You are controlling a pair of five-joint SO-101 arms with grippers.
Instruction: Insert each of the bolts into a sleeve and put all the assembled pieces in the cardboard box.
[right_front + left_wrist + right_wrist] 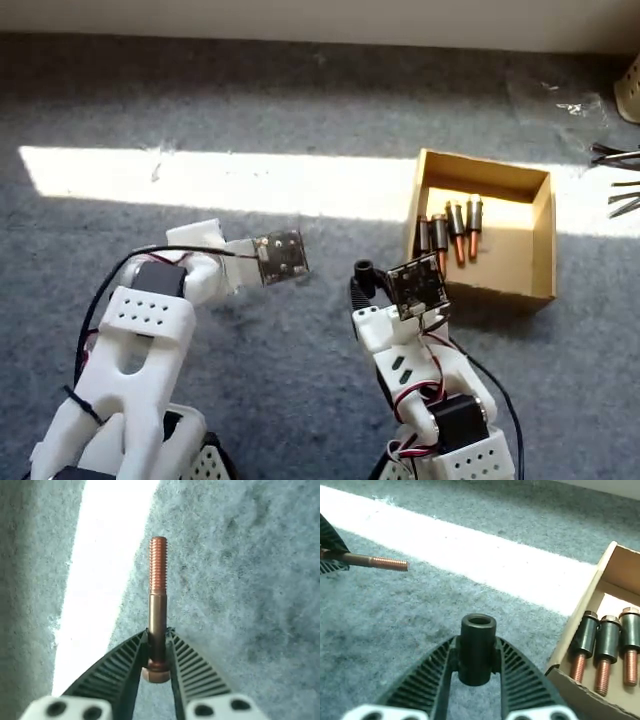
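1. We find the cardboard box [500,283] near the table's [300,400] right edge.
2. Inside it, what look like four assembled pieces [456,228] lie side by side along its left wall.
3. Left of the box, the right gripper [476,642] holds the sleeve [477,630].
4. Farther left, the left gripper [157,647] holds the bolt [158,580], its tip towards the sleeve but apart from it.

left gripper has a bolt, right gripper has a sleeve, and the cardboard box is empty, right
No. The cardboard box is not empty: the high view shows four assembled pieces lying in it. The rest stands: the left gripper is shut on a bolt and the right gripper on a sleeve.
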